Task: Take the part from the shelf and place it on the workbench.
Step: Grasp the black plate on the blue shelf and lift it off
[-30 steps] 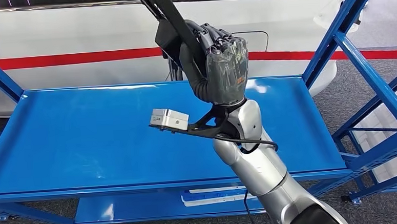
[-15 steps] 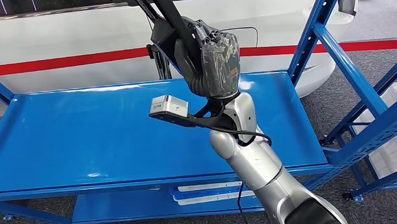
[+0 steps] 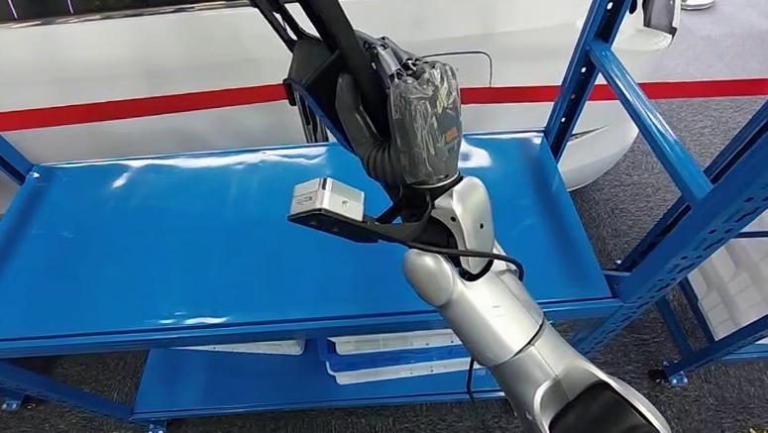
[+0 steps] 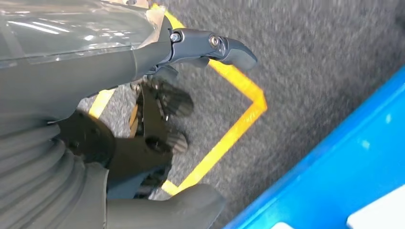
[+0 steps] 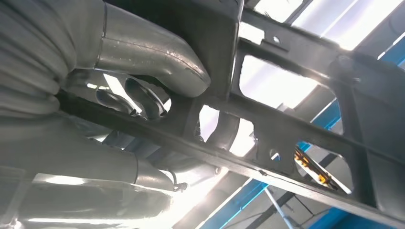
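Part (image 3: 325,26) is in the right hand (image 3: 410,116), raised above the blue shelf (image 3: 163,248): a long black frame piece that runs up past the top edge of the head view. Fingers (image 3: 425,120) are wrapped closed around it, and the hand sits over the shelf's back-right area, clear of the surface. In the right wrist view the same black frame (image 5: 296,129) crosses in front of the camera, an openwork piece with cut-outs and small holes, with the thumb (image 5: 157,57) curled over 1 of its bars and the darker fingers (image 5: 143,98) hooked behind it.

Silver right arm (image 3: 495,320) comes up across the shelf's front edge, with a black cable looped beside it. Wrist camera, a small silver box (image 3: 325,202) on a black bracket, sticks out from the arm over the middle of the shelf.

Shelf is a blue metal rack with blue uprights (image 3: 589,42) at its right end and a lower deck carrying flat white pieces (image 3: 397,360). Behind the shelf stands a white body with a red stripe (image 3: 136,105). Grey carpet lies around the shelf.

Left hand (image 4: 157,119) hangs over grey carpet (image 4: 325,67) beside a blue shelf edge (image 4: 344,176), above a yellow floor line (image 4: 229,138). Its thumb (image 4: 215,47) is extended and the dark fingers are curled loosely inward, with nothing in them.
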`<state>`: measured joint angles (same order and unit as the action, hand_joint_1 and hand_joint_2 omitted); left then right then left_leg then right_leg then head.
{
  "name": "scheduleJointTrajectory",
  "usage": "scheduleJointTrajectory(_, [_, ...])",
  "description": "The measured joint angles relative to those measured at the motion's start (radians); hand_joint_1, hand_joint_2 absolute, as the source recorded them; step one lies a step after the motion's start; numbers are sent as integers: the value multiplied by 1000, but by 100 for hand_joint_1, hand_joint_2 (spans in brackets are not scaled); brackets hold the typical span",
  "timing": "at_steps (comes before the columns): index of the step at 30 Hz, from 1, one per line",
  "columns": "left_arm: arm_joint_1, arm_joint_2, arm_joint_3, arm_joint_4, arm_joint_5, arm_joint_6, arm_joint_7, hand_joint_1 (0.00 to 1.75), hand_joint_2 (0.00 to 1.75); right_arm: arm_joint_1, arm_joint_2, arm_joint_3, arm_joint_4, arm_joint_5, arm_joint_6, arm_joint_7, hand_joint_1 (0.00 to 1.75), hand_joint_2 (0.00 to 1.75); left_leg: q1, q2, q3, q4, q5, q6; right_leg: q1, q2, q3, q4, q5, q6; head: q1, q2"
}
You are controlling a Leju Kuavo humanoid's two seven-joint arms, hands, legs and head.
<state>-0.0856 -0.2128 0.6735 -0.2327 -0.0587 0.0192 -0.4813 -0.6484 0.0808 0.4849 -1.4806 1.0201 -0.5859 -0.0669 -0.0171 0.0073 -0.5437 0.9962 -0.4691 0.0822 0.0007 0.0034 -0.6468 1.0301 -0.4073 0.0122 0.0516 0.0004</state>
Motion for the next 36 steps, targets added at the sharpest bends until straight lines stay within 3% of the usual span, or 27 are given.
scheduleJointTrajectory(2, [0,-2,0,0,-2,-1,0,0,175,1,-5,-2,-4,-3,3,1,175,175,9,5,-9,-21,29,-8,0,0,-30,71,-58,-4,0,0])
scheduleJointTrajectory(4, [0,-3,0,0,-2,-1,1,0,175,6,-11,-3,-6,-6,6,1,175,175,11,6,-32,-22,48,-13,-7,0,-69,198,-134,-3,1,0])
scheduleJointTrajectory(6, [0,-4,2,0,-3,-1,2,0,175,15,-17,-3,-6,-12,10,0,175,175,16,7,-56,-20,64,-23,-16,-1,-69,265,-158,15,1,0])
scheduleJointTrajectory(7, [1,-4,3,0,-3,-1,2,0,175,19,-19,-3,-6,-16,11,-2,175,175,19,8,-68,-18,71,-28,-22,-1,-41,241,-146,30,1,0])
scheduleJointTrajectory(9, [1,-4,7,0,-3,-1,2,0,175,20,-20,-3,-6,-26,13,-6,175,175,26,8,-92,-6,82,-41,-32,-4,56,106,-118,55,1,0])
scheduleJointTrajectory(10, [1,-3,9,0,-3,-2,2,0,175,20,-20,-2,-6,-32,15,-9,175,175,27,7,-102,2,87,-48,-32,-3,99,44,-112,58,1,0])
scheduleJointTrajectory(12, [1,-1,13,0,-3,-2,3,0,175,20,-20,-1,-6,-50,23,-15,175,175,25,5,-116,15,95,-60,-28,0,131,-15,-117,49,1,0])
scheduleJointTrajectory(14, [3,2,18,0,-2,-7,3,0,175,21,-20,-1,-7,-72,35,-20,175,175,28,3,-122,19,104,-70,-29,1,120,-12,-110,32,1,0])
scheduleJointTrajectory(15, [4,5,21,1,-2,-11,3,0,175,21,-20,-1,-7,-82,41,-20,175,175,32,2,-127,26,94,-75,-31,1,115,-11,-103,21,0,0])
scheduleJointTrajectory(16, [5,7,23,1,-3,-16,3,0,175,20,-20,-1,-9,-90,45,-21,175,175,35,1,-136,45,69,-80,-32,0,109,-11,-96,8,0,0])
scheduleJointTrajectory(18, [6,11,27,1,-7,-25,3,0,175,22,-20,-2,-15,-100,49,-21,175,175,38,-1,-169,145,-26,-89,-31,-1,92,-11,-78,-12,-1,0])
scheduleJointTrajectory(20, [6,15,28,1,-13,-32,3,0,175,30,-23,-5,-23,-103,51,-21,175,175,38,-1,-198,272,-97,-93,-27,-1,70,-10,-61,-18,-2,0])
scheduleJointTrajectory(21, [6,16,28,2,-16,-34,3,0,175,36,-25,-8,-27,-103,53,-21,175,175,38,-1,-195,302,-100,-92,-25,-1,60,-10,-53,-18,-2,0])
scheduleJointTrajectory(22, [5,17,28,1,-19,-35,3,0,175,42,-27,-11,-31,-103,55,-21,175,175,38,-1,-175,298,-85,-90,-23,-1,51,-10,-46,-16,-2,0])
scheduleJointTrajectory(24, [4,18,28,1,-22,-37,3,0,175,50,-29,-17,-39,-101,58,-21,175,175,38,-4,-84,188,-43,-79,-22,0,38,-9,-34,-10,-2,0])
scheduleJointTrajectory(26, [2,20,29,1,-23,-37,3,0,175,52,-31,-24,-48,-100,59,-21,175,175,32,-11,4,59,-37,-69,-20,0,31,-10,-21,1,-2,0])
scheduleJointTrajectory(27, [1,20,29,1,-24,-37,3,0,175,52,-31,-26,-51,-99,59,-21,175,175,28,-14,24,25,-43,-65,-20,0,29,-11,-16,8,-1,0])
scheduleJointTrajectory(29, [1,21,29,2,-24,-37,3,0,175,54,-31,-28,-53,-97,59,-21,175,175,21,-13,24,12,-35,-55,-21,-1,27,-16,-3,24,-1,0])
scheduleJointTrajectory(31, [0,21,29,2,-25,-37,3,0,175,57,-32,-30,-54,-96,59,-21,175,175,22,-7,15,-1,-12,-40,-19,-1,12,1,-21,29,0,0])
scheduleJointTrajectory(32, [0,21,29,2,-25,-37,3,0,175,58,-33,-32,-55,-96,59,-21,175,175,24,-4,7,-8,1,-33,-17,-1,-3,33,-50,25,0,0])
scheduleJointTrajectory(34, [0,21,29,2,-25,-37,4,0,175,63,-35,-34,-55,-96,58,-21,175,175,22,0,-18,-10,23,-23,-17,-2,-46,152,-132,16,1,0])
scheduleJointTrajectory(35, [0,21,29,2,-25,-37,4,0,175,66,-36,-36,-55,-96,59,-21,175,175,21,0,-32,-9,33,-22,-17,-2,-61,216,-159,17,1,0])
scheduleJointTrajectory(36, [0,21,29,2,-25,-37,4,0,175,70,-37,-38,-55,-96,59,-21,175,175,20,1,-46,-9,44,-22,-17,-2,-66,259,-169,23,1,0])
